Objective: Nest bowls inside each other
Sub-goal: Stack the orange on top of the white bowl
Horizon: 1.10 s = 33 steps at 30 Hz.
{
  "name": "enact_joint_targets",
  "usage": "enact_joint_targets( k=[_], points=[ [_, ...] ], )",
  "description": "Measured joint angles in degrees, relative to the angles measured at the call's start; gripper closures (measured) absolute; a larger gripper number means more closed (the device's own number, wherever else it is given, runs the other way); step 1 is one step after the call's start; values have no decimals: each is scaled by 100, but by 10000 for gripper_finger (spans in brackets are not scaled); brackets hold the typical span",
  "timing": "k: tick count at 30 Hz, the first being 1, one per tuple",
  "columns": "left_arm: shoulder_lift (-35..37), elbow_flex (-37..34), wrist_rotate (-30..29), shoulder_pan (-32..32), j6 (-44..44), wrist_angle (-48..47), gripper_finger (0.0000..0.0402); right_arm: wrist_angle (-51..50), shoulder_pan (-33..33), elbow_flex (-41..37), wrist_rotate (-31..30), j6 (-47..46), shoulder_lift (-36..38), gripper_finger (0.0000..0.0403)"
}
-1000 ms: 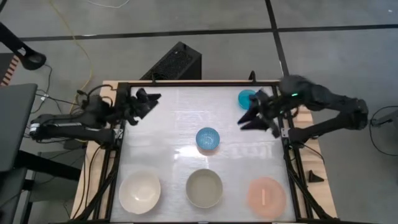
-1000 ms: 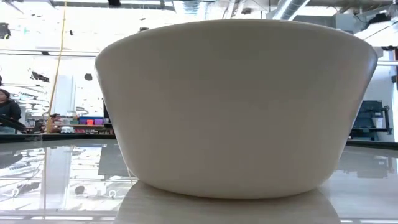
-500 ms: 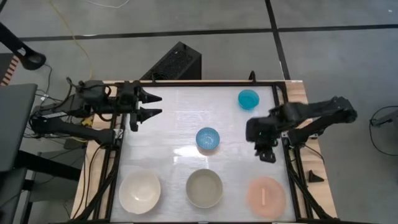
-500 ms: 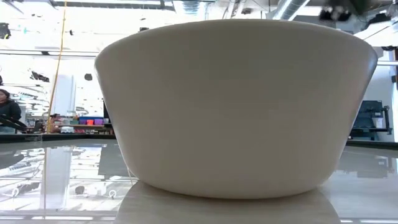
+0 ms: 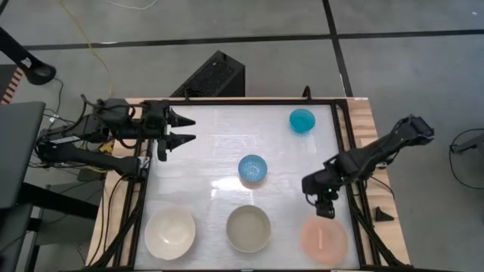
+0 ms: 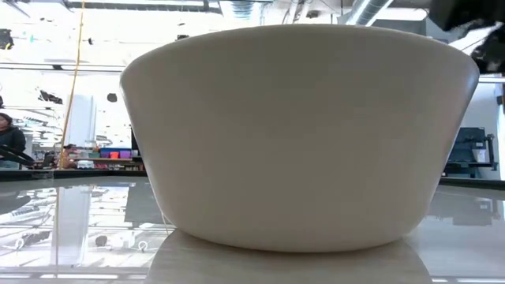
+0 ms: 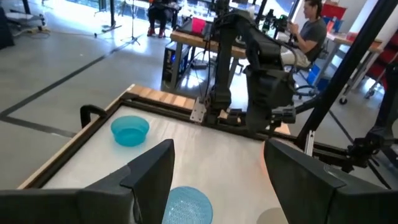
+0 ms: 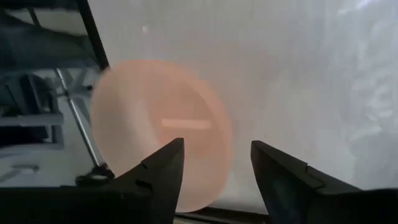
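Observation:
Five bowls rest on their bases on the white table [image 5: 227, 136]. Cream-white [image 5: 170, 232], grey-beige [image 5: 248, 228] and pink [image 5: 324, 238] stand along the near edge, blue [image 5: 252, 168] sits mid-table and teal [image 5: 302, 120] far right. My right gripper [image 5: 327, 208] hangs open, slanting down just beyond the pink bowl [image 8: 160, 134], touching nothing. My left gripper [image 5: 192, 128] stands open and level at the far left, clear of the bowls. The left wrist view shows the teal bowl [image 7: 130, 130] and the blue bowl [image 7: 186, 205].
The grey-beige bowl [image 6: 300, 134] fills the low view, with the right arm [image 6: 473, 16] at the top corner. A black frame [image 5: 344, 151] borders the table. A dark box [image 5: 215, 75] stands behind the far edge. People sit in the room beyond [image 7: 311, 31].
My right gripper has swung from beside the teal bowl toward the table's near edge, sinking and tipping to point downward, and now hangs by the pink bowl. My left gripper has rolled and levelled out at the far left, then kept still. No bowl has moved.

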<state>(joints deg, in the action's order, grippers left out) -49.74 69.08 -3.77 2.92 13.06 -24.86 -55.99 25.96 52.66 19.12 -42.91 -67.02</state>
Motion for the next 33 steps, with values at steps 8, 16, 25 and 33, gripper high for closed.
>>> enact_joint_targets(
  k=[8, 16, 25, 33],
  points=[
    [0, -2, 13, 0, 52, -30, 164, 674, 541, -839, -310, -556, -1, 183],
    [0, -2, 39, 0, 144, -29, 164, 1808, 769, -1562, -420, -1201, -2, 183],
    [-2, -4, -2, 0, 157, -23, 164, 2459, 767, -1846, -426, -1350, -165, 190],
    [-2, -4, -153, 2, 177, -9, 164, 3024, 776, -1844, -414, -1065, -707, 266]
  ],
)
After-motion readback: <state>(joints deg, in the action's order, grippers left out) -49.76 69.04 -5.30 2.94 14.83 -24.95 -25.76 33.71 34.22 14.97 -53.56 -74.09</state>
